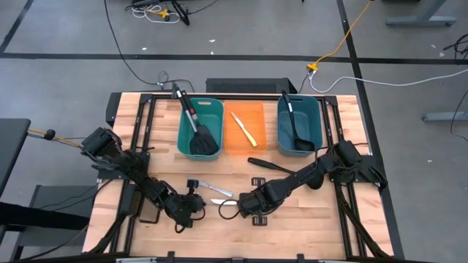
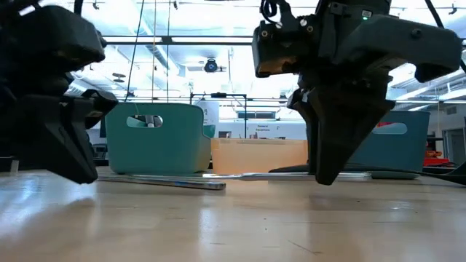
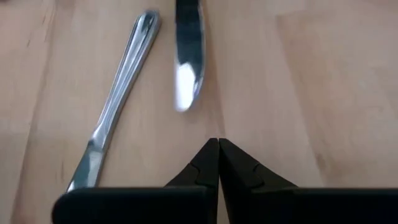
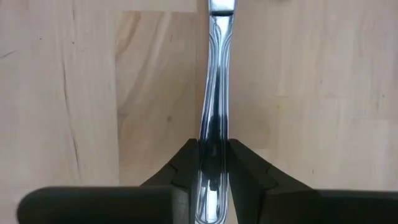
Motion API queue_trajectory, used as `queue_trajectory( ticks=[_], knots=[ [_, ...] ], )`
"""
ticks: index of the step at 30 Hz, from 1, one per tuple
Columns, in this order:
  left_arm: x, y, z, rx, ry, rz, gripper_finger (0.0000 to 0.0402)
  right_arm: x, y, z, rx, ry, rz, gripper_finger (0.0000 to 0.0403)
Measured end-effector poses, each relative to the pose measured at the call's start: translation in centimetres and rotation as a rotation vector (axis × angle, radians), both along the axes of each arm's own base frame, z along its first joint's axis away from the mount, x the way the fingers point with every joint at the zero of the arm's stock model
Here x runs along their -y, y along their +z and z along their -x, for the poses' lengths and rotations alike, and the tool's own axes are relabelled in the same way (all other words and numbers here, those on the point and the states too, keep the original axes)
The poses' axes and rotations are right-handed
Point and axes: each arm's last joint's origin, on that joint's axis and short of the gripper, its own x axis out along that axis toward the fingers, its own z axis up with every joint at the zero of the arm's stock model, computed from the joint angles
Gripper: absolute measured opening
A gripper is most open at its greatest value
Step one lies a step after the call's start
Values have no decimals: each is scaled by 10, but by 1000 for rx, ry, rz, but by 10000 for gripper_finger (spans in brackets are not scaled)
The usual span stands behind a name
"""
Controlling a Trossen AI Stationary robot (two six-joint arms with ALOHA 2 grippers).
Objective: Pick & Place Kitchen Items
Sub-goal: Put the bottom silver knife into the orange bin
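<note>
The right gripper (image 4: 212,163) is down at the table's front centre, its 2 fingers (image 4: 186,163) clamped on the handle of a silver knife (image 4: 215,93); the handle runs straight between the pads and the knife is held flat just above the wooden table (image 1: 307,219); in the low view the same knife (image 2: 291,175) is level just above the tabletop at the tip of the right gripper (image 2: 325,171).

The left gripper (image 3: 218,163) is low over the table just left of the right one, fingers pressed together with nothing between them; just ahead of its tips are 2 silver pieces, the handle of a second silver knife (image 3: 121,81) and the rounded blade tip (image 3: 188,56) of the knife the right gripper holds; neither touches the left fingers.

From above, the second silver knife (image 1: 214,191) lies angled between the 2 grippers; a black ladle (image 1: 269,166) lies on the table beside the right arm, near the bins.

At the table's far side stand 3 bins in a row: the left teal bin (image 1: 186,135) holds a black slotted spatula (image 1: 204,141), its handle sticking out over the far rim; the orange bin (image 1: 256,139) in the middle holds a pale-yellow knife (image 1: 244,128); the right teal bin (image 1: 313,124) holds another black ladle (image 1: 295,130).
</note>
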Motion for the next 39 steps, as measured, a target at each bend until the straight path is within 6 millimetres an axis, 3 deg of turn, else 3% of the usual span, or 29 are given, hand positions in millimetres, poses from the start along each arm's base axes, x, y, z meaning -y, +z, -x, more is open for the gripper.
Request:
queue_trajectory(
  ticks=[7,11,15,18,21,24,26,30,34,39],
  knots=[
    [2,1,3,3,-17,-38,13,-4,4,3,8,7,4,66],
    [1,18,5,40,-66,-28,5,-5,23,7,64,23,12,66],
    [-6,60,11,160,-108,-12,7,-3,49,11,148,26,14,66],
    [-22,97,26,249,-85,-1,4,-1,62,14,195,27,31,66],
    [-43,132,48,348,-23,33,5,-2,70,17,223,29,43,66],
    [-64,153,71,441,38,84,5,-4,78,21,249,35,53,66],
    [-76,154,85,493,71,121,4,-5,85,25,270,45,73,66],
    [-95,132,105,554,144,169,4,-5,107,37,343,62,125,66],
    [-102,101,113,573,170,220,3,0,136,51,432,73,141,66],
    [-105,82,117,589,164,239,6,15,177,75,572,68,165,66]
  ],
)
